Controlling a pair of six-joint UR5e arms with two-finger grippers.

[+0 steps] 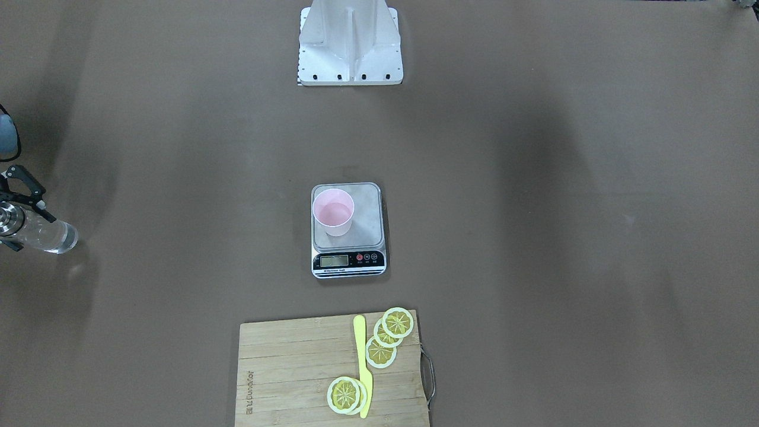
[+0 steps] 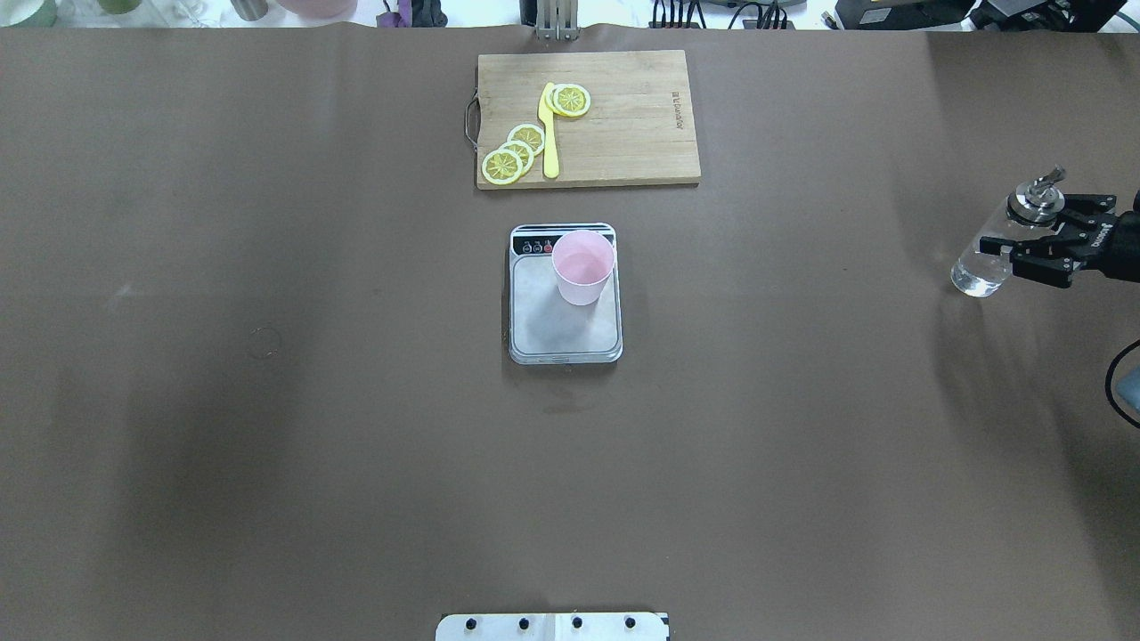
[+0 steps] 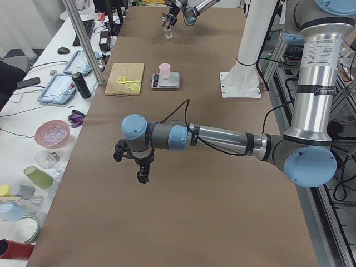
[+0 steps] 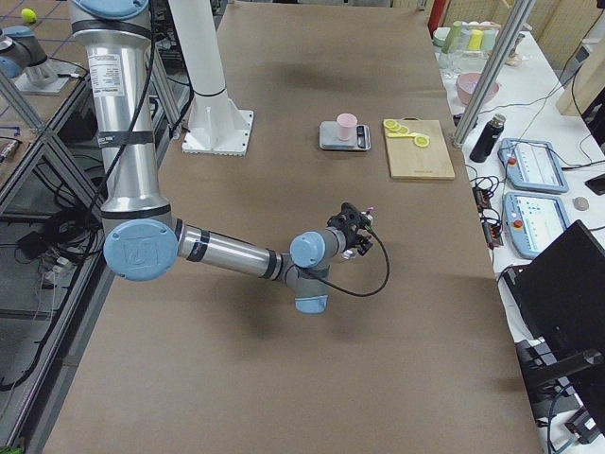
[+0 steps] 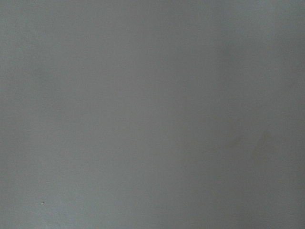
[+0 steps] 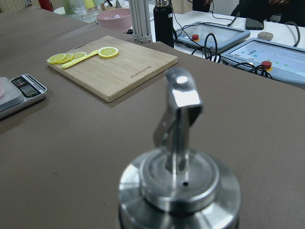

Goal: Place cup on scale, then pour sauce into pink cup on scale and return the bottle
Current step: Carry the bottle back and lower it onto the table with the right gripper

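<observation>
Since the cup (image 1: 333,210) stands on the scale (image 1: 366,222) with clear liquid in it, the step in hand looks like returning the bottle (image 1: 56,236). From the front-facing view, the right gripper (image 1: 28,226) has its fingers closed around the bottle's upper part, far out on the robot's right side of the table (image 1: 533,178), well apart from the scale. Overhead, the bottle reads upright, its base at or just above the brown surface. Whether it touches I cannot tell, so lower it straight down and part the fingers only once it bears its own weight. From the left end, the left gripper (image 3: 134,164) hangs over bare table, and I cannot tell whether it is open. The right wrist view shows the metal spout (image 6: 178,109) vertical and centred: keep it so, then back off level, clear of the cap
</observation>
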